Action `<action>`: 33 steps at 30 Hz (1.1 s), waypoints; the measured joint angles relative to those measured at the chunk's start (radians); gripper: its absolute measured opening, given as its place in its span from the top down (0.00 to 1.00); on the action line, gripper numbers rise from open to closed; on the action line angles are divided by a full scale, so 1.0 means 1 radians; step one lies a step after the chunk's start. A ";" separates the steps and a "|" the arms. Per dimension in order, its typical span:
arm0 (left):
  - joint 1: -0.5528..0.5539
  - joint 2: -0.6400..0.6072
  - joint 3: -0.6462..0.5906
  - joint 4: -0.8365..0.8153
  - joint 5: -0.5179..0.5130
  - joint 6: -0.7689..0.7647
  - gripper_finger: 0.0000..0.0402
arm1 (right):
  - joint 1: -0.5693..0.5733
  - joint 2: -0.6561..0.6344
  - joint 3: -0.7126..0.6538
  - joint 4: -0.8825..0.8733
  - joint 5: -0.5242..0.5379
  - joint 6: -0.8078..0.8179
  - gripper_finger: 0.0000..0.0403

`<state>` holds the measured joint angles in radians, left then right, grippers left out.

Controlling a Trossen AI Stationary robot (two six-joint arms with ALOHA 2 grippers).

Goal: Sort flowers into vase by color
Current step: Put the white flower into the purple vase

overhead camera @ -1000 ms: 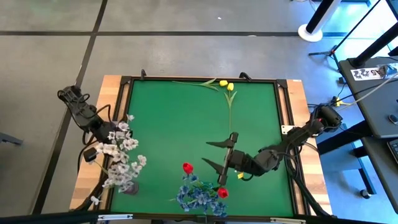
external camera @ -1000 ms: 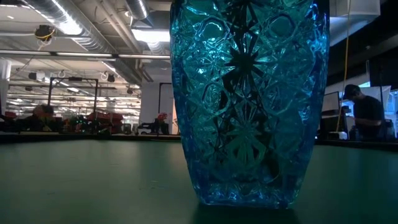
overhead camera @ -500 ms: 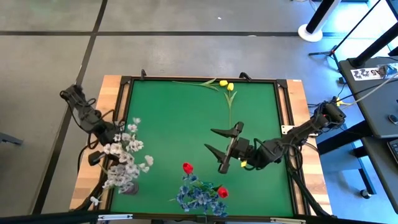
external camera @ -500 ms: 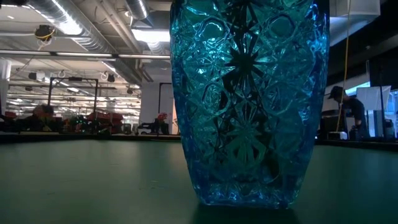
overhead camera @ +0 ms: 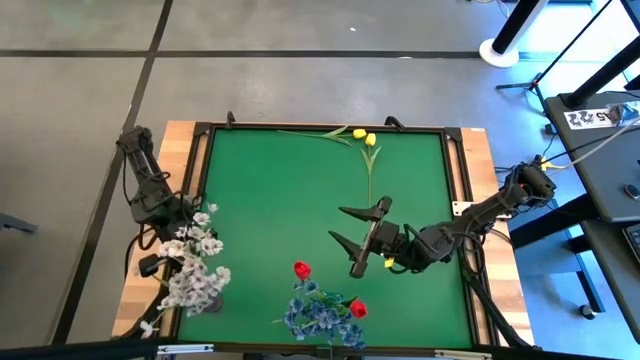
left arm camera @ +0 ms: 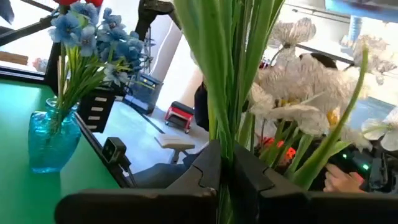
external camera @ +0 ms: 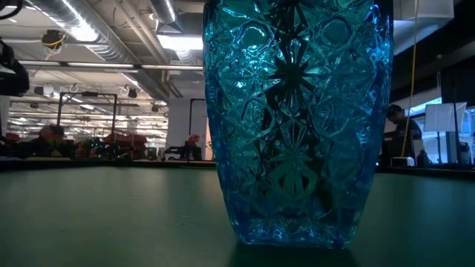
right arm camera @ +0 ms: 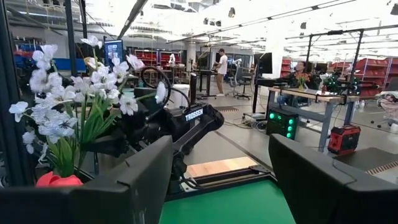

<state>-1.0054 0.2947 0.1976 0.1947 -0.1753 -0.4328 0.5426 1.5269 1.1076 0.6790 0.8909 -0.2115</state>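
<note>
My left gripper (overhead camera: 170,230) is at the table's left edge, shut on a bunch of white small-blossom sprays (overhead camera: 195,265); their blossoms also show in the left wrist view (left arm camera: 298,81). My right gripper (overhead camera: 336,224) hovers open and empty over the middle of the green mat. A blue glass vase (external camera: 297,119) stands at the near edge, holding the blue bunch (overhead camera: 320,318) and two red tulips (overhead camera: 302,268). Two yellow tulips (overhead camera: 364,136) lie on the mat near its far edge. My left gripper pinches several thin green stalks (left arm camera: 225,140) of the white sprays between its two fingers. The blossoms spread out beyond the fingertips, over the mat's left edge. Whether the lower ends of the stalks rest on anything is hidden by the gripper and the blossoms.
A dark round thing (overhead camera: 210,303) shows partly under the white blossoms at the near left. The mat has a raised black frame (overhead camera: 455,200). A person stands in the room beyond the table (external camera: 401,133). The mat's far left and middle are bare.
My left arm has swung, and the white sprays have shifted toward the table's left and near edges. My right gripper has gone a little toward the far edge, still open, then kept still.
</note>
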 joint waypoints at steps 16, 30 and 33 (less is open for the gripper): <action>-0.109 0.000 -0.124 0.244 -0.076 0.261 0.97 | 0.000 0.000 0.000 -0.002 0.000 0.000 0.34; -0.089 0.013 -0.191 0.365 -0.183 0.439 0.97 | 0.000 0.000 0.000 -0.026 0.015 0.000 0.34; -0.051 0.037 -0.191 0.384 -0.188 0.446 0.97 | 0.000 0.000 0.000 -0.027 0.015 0.000 0.34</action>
<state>-1.0564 0.3314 0.0067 0.5786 -0.3630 0.0132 0.5426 1.5269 1.1076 0.6525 0.9058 -0.2111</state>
